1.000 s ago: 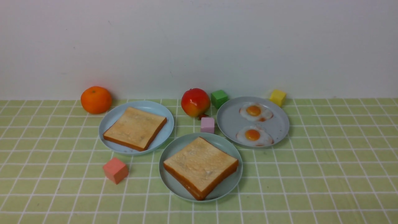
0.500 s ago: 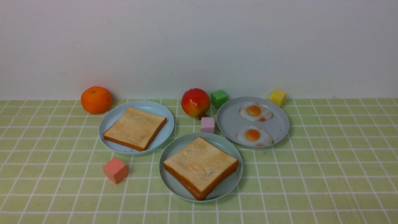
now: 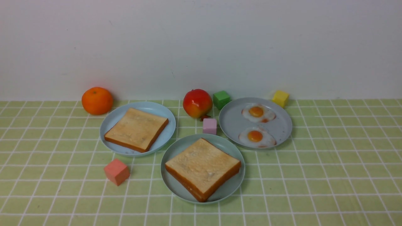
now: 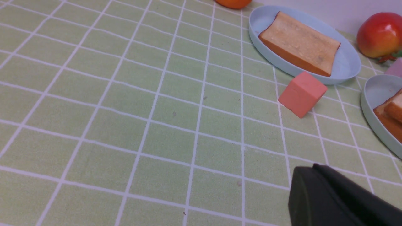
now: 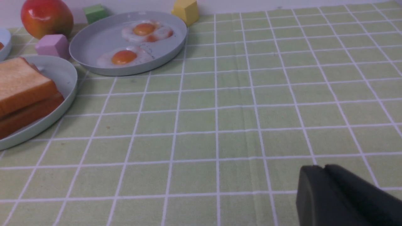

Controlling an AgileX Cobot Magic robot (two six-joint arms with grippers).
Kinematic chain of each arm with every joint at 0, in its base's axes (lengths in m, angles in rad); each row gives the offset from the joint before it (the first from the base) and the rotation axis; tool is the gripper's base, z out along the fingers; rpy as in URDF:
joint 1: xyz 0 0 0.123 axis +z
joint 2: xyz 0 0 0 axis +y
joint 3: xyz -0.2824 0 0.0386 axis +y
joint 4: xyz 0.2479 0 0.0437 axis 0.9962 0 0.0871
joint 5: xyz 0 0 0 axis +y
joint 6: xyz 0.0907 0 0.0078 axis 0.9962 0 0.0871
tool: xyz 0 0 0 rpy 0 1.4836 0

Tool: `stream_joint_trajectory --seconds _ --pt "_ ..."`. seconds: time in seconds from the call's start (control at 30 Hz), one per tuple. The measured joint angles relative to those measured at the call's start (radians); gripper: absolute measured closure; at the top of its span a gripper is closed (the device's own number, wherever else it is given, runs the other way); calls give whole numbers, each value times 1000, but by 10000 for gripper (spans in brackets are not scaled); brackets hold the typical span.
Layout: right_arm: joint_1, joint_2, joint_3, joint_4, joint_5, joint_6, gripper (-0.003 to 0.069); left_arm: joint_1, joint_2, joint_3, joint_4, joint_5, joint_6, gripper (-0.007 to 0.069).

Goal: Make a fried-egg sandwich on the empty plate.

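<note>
The mint-teal plate [image 3: 176,150] stands front centre and holds two toast slices [image 3: 201,166] stacked one on the other. The right wrist view shows the stack's upper slice [image 5: 22,81], its lower slice [image 5: 28,116] and the plate [image 5: 64,75]. No egg shows between the slices. My left gripper [image 4: 314,166] is shut and empty over the cloth, left of the plates. My right gripper [image 5: 323,167] is shut and empty over the cloth, right of the plates. Neither gripper shows in the front view.
A light blue plate [image 3: 161,138] holds one toast slice [image 3: 136,128]. A grey-blue plate [image 3: 232,122] holds two fried eggs [image 3: 257,112] [image 3: 256,137]. Around them are an orange [image 3: 97,100], a red fruit [image 3: 197,103], and green [image 3: 221,99], yellow [image 3: 280,98], pink [image 3: 209,126] and red [image 3: 116,171] cubes.
</note>
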Motion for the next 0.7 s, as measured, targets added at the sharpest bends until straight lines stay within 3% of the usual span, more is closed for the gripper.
stream_joint_trajectory --seconds 0.7 --pt "0 0 0 0 0 0 581 0 0 0 0 0 0 594"
